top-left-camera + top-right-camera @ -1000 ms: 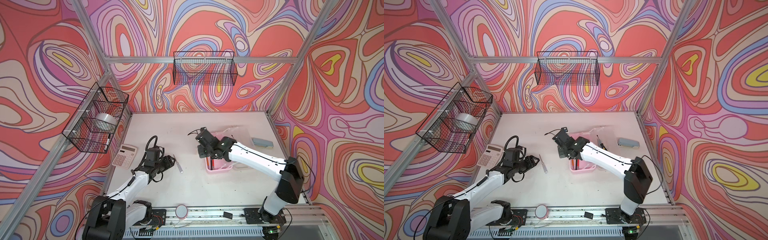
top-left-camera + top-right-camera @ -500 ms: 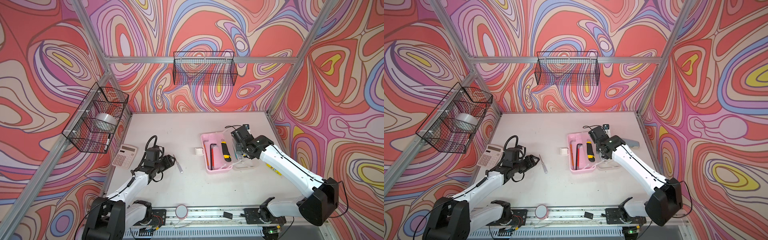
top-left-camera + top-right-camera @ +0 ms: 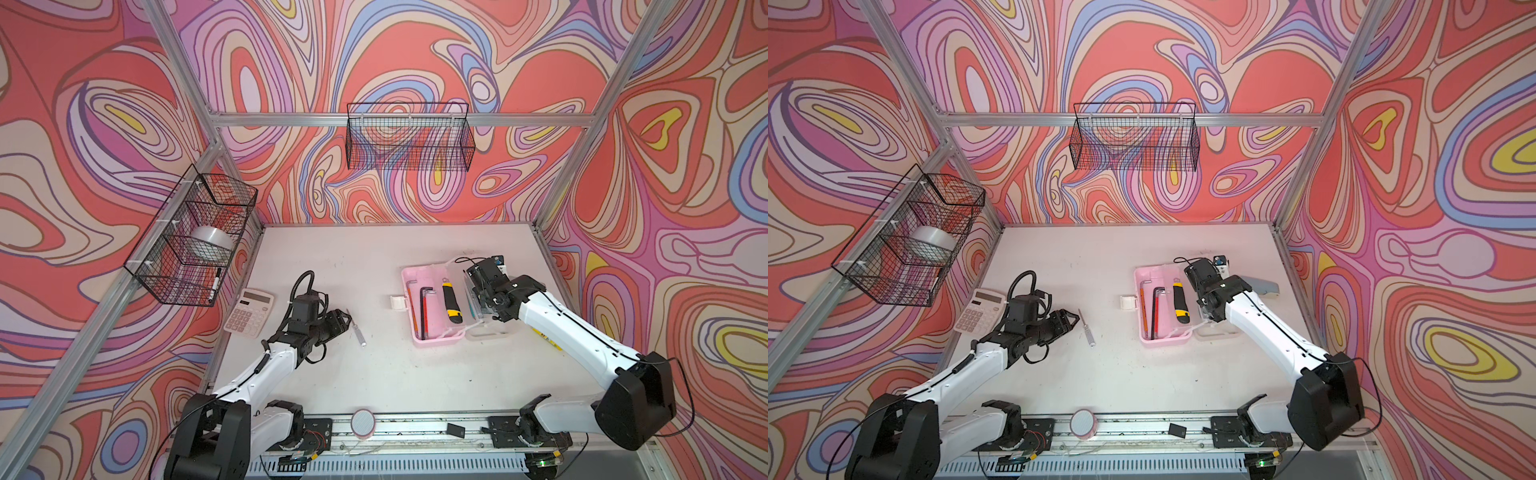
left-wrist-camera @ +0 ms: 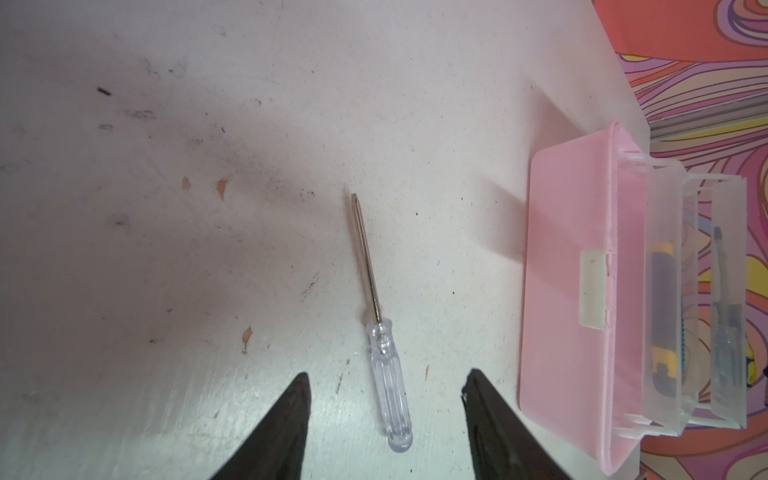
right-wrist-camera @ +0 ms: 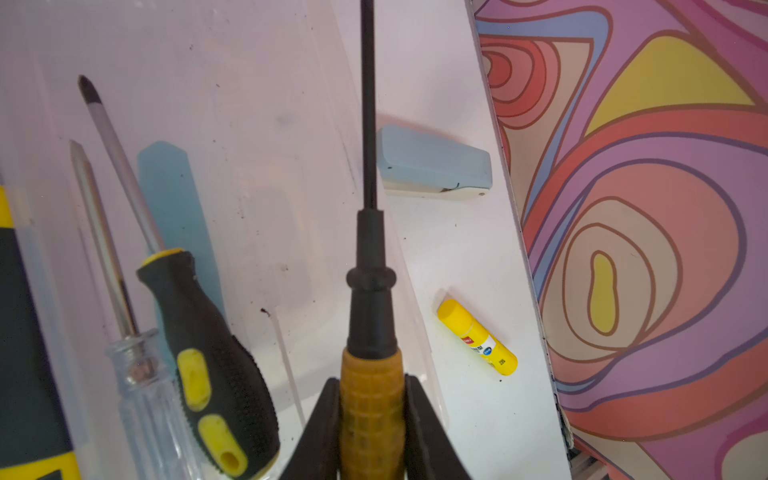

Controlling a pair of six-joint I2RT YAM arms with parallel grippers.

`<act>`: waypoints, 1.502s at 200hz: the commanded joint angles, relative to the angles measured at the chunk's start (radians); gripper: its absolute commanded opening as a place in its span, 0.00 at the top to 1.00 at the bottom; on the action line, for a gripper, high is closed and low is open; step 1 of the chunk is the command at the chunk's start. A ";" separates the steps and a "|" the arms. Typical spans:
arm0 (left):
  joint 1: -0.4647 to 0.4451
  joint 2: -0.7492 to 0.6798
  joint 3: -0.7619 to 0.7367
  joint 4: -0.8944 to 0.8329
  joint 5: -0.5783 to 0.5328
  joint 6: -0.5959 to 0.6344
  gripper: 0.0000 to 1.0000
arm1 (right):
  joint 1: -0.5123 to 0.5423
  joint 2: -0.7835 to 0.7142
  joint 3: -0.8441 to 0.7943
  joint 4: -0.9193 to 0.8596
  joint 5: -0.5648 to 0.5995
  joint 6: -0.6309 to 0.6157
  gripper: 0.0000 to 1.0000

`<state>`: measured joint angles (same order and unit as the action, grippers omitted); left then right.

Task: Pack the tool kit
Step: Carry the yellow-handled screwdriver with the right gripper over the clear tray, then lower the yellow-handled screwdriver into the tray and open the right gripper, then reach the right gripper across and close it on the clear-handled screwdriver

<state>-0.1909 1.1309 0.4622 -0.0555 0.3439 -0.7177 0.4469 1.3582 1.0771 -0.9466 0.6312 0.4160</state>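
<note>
The pink tool kit box (image 3: 417, 332) lies open with its clear lid (image 3: 488, 332) folded out to its right. A yellow utility knife (image 3: 451, 301) and hex keys (image 3: 424, 305) lie in the box. My right gripper (image 5: 372, 378) is shut on an orange-handled screwdriver (image 5: 371, 291) and hovers over the lid (image 5: 257, 124), where two other screwdrivers (image 5: 208, 332) lie. My left gripper (image 4: 386, 374) is open and low over the table, with the handle of a clear-handled screwdriver (image 4: 368, 266) between its fingertips, untouched. In both top views this gripper (image 3: 1069, 320) is left of the box.
A calculator (image 3: 249, 311) lies left of the left arm. A blue stapler (image 5: 432, 164) and a yellow glue stick (image 5: 478, 336) lie between the lid and the right wall. A tape roll (image 3: 363, 422) stands at the front edge. Wire baskets (image 3: 409, 137) hang on the walls.
My right gripper swung from over the box's left side across to the clear lid on its right. The left arm and the clear screwdriver have stayed put.
</note>
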 commanded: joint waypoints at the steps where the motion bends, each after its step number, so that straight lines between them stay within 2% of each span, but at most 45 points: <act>1: -0.002 -0.038 -0.018 -0.005 -0.010 0.006 0.41 | -0.011 0.023 -0.017 0.050 0.008 -0.011 1.00; 24: -0.002 -0.062 -0.025 -0.029 -0.037 0.016 0.40 | -0.013 0.028 -0.010 0.051 0.016 -0.020 1.00; 58: -0.002 -0.059 -0.019 -0.038 -0.039 0.017 0.41 | -0.020 0.031 -0.008 0.066 0.000 -0.037 0.85; 105: -0.002 -0.055 -0.023 -0.034 -0.038 0.019 0.41 | -0.021 0.063 -0.009 0.062 0.022 -0.052 0.78; 122: -0.002 -0.058 -0.022 -0.046 -0.046 0.021 0.41 | -0.021 0.068 -0.004 0.057 0.021 -0.051 0.66; 152: -0.002 -0.066 -0.023 -0.047 -0.059 0.020 0.40 | -0.020 0.066 -0.001 0.069 0.024 -0.054 0.51; 192: -0.002 -0.063 -0.018 -0.044 -0.053 0.020 0.40 | -0.020 0.033 0.065 0.037 0.010 -0.039 0.55; 218: -0.002 -0.064 -0.017 -0.040 -0.046 0.014 0.40 | -0.010 -0.016 0.160 0.030 -0.078 -0.036 0.59; 233: -0.002 -0.066 -0.017 -0.046 -0.045 0.014 0.40 | 0.030 -0.014 0.224 0.029 -0.119 -0.032 0.60; 259: -0.002 -0.083 -0.023 -0.051 -0.049 0.009 0.40 | 0.199 0.060 0.340 0.022 -0.086 -0.017 0.55; 300: -0.002 -0.113 -0.031 -0.063 -0.053 0.001 0.40 | 0.420 0.219 0.445 0.134 -0.177 0.004 0.50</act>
<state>-0.1909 1.0447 0.4469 -0.0792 0.3058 -0.7109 0.7742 1.4731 1.4792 -0.8646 0.5198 0.3985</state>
